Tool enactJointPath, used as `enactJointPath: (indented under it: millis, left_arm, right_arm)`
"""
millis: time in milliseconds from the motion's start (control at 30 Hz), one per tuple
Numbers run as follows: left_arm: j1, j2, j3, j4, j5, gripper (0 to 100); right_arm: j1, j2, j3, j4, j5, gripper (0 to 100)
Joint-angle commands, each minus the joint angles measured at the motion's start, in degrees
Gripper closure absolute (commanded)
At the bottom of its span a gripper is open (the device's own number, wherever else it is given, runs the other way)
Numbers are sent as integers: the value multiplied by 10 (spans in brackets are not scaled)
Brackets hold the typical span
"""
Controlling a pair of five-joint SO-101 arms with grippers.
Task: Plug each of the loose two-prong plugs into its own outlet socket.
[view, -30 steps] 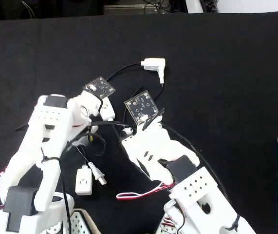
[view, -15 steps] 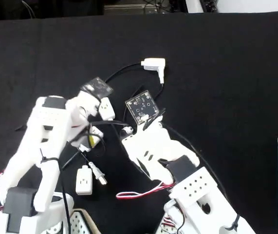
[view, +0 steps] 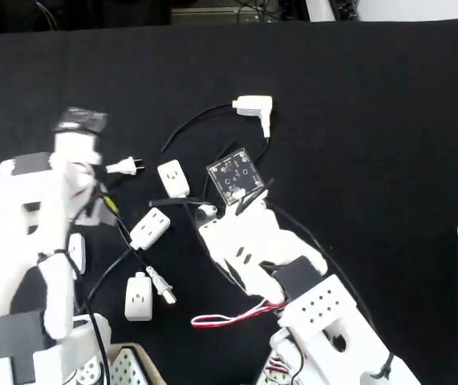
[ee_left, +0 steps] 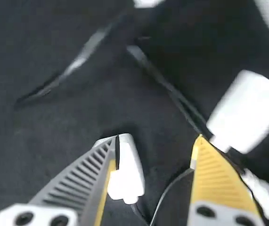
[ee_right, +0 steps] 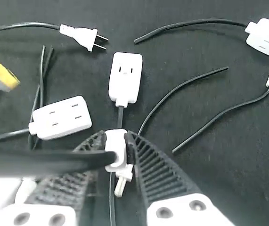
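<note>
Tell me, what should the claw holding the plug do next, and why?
Probably the right claw should ease its plug forward to the socket just ahead. The claw is shut on the plug, and that socket lies face up with its slots free. I cannot tell how the plug is turned, so it may need lining up first.

Table (view: 389,160), back to front.
Angled cord end (view: 253,105): rearmost, centre.
Loose plug (view: 124,167): left of single socket (view: 172,178), near.
Triple socket (view: 150,228): in front of both.
Held plug (ee_right: 115,155) in right gripper (ee_right: 117,140): just in front of single socket.
Front socket (view: 138,297), front plug (view: 161,285): side by side, plug right.
</note>
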Motion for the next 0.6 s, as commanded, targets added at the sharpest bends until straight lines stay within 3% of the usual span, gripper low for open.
enactJointPath:
  millis: [0,300,567]
  left_arm:
    - [-73,-20,2,-54,73,745]
    - [-81,-20,115,-193,149,745]
    - [-85,-20,182,-286,150,745]
  right_arm:
    - [-31,-1,9,-61,1,986]
    - [-110,22,21,-149,1,986]
    - [-114,227,-28,-255,38,986]
